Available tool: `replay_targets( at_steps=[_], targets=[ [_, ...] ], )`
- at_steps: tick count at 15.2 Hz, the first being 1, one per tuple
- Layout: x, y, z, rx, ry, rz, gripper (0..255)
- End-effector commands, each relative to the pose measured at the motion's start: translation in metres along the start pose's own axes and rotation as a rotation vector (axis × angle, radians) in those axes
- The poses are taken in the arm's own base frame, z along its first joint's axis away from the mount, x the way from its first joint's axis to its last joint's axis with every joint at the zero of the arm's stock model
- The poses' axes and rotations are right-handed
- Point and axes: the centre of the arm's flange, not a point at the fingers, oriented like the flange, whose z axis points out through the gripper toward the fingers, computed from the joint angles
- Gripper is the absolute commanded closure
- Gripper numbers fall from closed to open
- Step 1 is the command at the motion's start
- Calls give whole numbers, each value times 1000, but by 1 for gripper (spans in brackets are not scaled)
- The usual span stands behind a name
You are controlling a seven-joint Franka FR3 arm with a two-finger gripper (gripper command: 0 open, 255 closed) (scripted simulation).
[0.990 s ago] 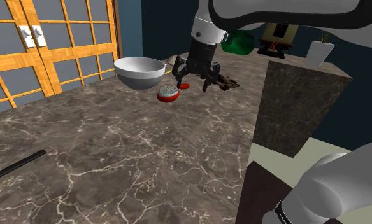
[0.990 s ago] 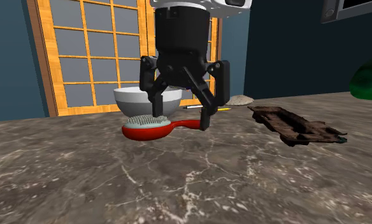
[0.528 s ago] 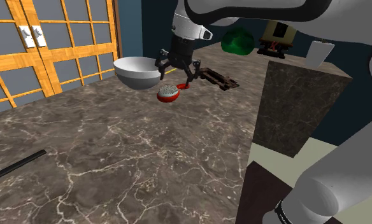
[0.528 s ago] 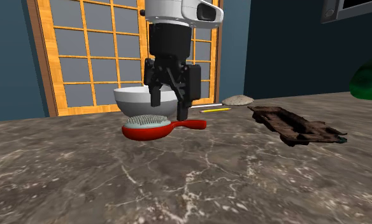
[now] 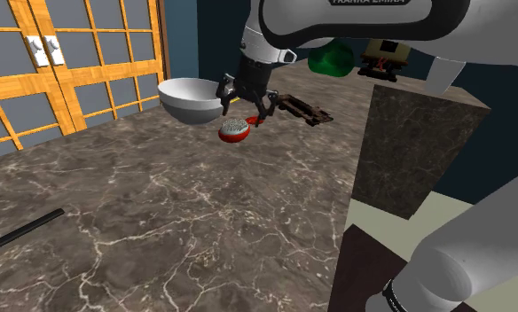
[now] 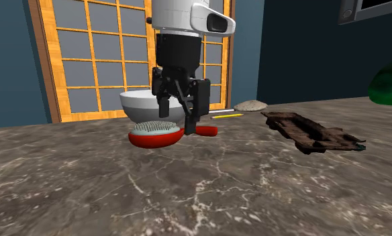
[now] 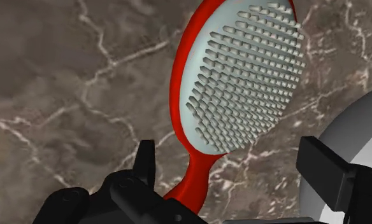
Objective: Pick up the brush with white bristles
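The brush (image 5: 235, 131) is lying flat on the table (image 5: 160, 222) with its white bristles facing up. Its red head is sitting close to the bowl (image 5: 193, 99). The claw (image 6: 178, 119) is hanging low over the neck, where the head is narrowing into the handle. It is standing wide open and gripping nothing. Its fingers (image 7: 143, 162) are straddling the handle, one on each side, and from where I am looking neither seems to be touching it.

To my eye, this is the moment for lining up and closing. In the wrist view the handle is sitting nearer one finger than the other. If the claw closes as it stands, I am guessing that finger will meet the handle first and shove the brush sideways across the smooth table. A small sideways nudge to centre the handle would be worth making first.

The other finger is standing close to the bowl, so any correction should be going away from the bowl rather than toward it. The tips should be reaching nearly to the table before closing, so they are pressing on the handle's sides rather than sliding over its rounded top. Gripping this near the head should be keeping the brush from tipping much as it rises, and the lift is best made straight up.
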Motion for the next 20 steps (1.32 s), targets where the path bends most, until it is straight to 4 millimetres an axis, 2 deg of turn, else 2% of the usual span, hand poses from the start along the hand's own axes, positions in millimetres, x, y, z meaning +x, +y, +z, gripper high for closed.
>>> replay_targets(
  at_steps=[1,4,5,8,9,20],
  targets=[
    [4,5,25,-47,-31,4,255],
    [0,-7,32,-46,-31,4,255],
    [3,-5,37,-46,-31,4,255],
    [2,-4,34,-45,-31,4,255],
    [4,-3,23,-47,-31,4,255],
    [7,-14,-34,-47,-31,4,255]
  ],
)
